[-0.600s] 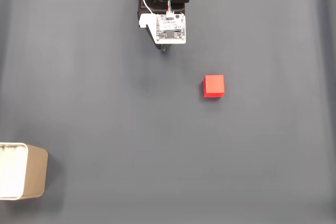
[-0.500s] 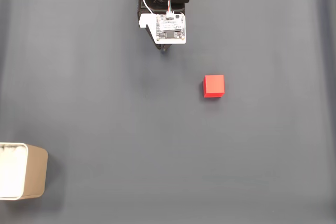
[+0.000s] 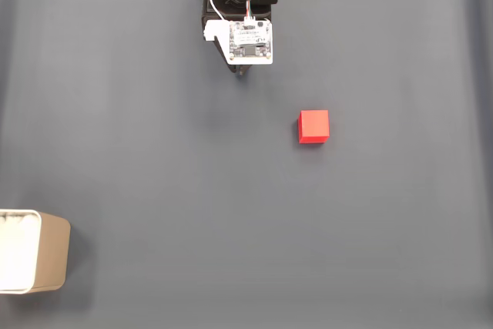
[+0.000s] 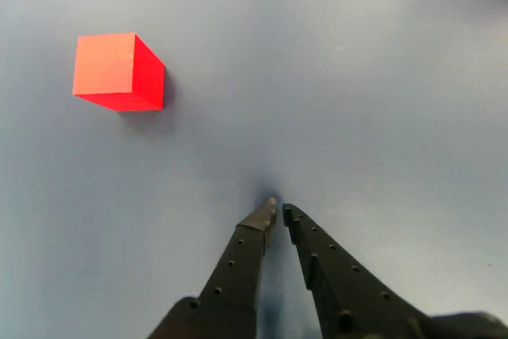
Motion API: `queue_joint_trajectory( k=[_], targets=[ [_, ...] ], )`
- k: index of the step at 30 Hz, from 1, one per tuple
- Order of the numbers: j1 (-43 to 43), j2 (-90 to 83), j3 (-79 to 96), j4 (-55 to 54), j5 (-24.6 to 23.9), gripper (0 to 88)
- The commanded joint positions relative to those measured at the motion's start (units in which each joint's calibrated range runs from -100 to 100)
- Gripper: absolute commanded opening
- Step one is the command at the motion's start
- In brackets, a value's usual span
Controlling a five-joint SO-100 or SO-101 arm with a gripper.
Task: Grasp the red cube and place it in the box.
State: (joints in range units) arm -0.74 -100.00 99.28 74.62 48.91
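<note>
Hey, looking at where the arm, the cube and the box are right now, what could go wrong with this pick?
1. The gripper has its fingers nearly together and holds nothing; unless it opens first, it may just shove the red cube along the grey mat.
2. The cube sits off to one side of the fingertips, so a straight reach would likely miss.
3. The box is partly cut off at the fixed view's edge, far from the cube; a weak grip risks dropping it on the way.

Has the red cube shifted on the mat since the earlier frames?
No. In the fixed view the red cube sits at the same spot, equally far from the box at the lower left edge.
</note>
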Motion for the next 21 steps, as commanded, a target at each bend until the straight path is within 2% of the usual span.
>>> queue_joint_trajectory(
  k=[1, 21],
  targets=[
    [0.0, 0.1, 0.5, 1.0, -1.3, 0.2],
    [0.0, 0.1, 0.5, 1.2, 0.0, 0.0]
  ],
)
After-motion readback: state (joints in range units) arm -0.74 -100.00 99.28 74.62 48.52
